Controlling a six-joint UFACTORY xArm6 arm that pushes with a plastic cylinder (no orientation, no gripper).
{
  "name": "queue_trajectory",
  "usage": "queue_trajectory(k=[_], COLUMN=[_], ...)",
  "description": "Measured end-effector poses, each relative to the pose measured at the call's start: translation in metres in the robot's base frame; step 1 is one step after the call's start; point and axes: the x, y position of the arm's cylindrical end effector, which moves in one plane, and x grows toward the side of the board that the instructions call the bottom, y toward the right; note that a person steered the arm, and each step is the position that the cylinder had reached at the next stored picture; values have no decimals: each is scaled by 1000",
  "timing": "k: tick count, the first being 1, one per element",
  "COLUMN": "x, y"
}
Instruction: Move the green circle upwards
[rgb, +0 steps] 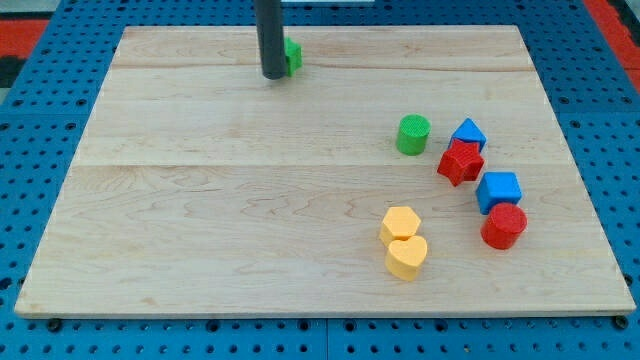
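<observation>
One green circle (412, 134) sat untouched right of the worktop's (200, 240) centre, beside a blue block (468, 133). My tip (272, 75) rested far away, top-left, partly hiding what seemed another green block (293, 55). No fingers existed; pushing remained undone.

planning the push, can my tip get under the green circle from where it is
Probably yes. My tip sits near the view's top by a green block; bare wood lies between it and the green circle, whose lower side looks free.

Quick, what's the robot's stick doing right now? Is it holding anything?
My tip: no pincer, holding nothing; it stands at the view's top, right beside a small green block, far from the green circle.
</observation>
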Motion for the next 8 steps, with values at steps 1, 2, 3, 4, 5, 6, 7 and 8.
queue_trajectory(k=[1, 2, 3, 4, 5, 6, 7, 8], x=[-4, -17, -17, 68, 143, 150, 136, 127], y=[-23, 20, 69, 67, 80, 152, 184, 186])
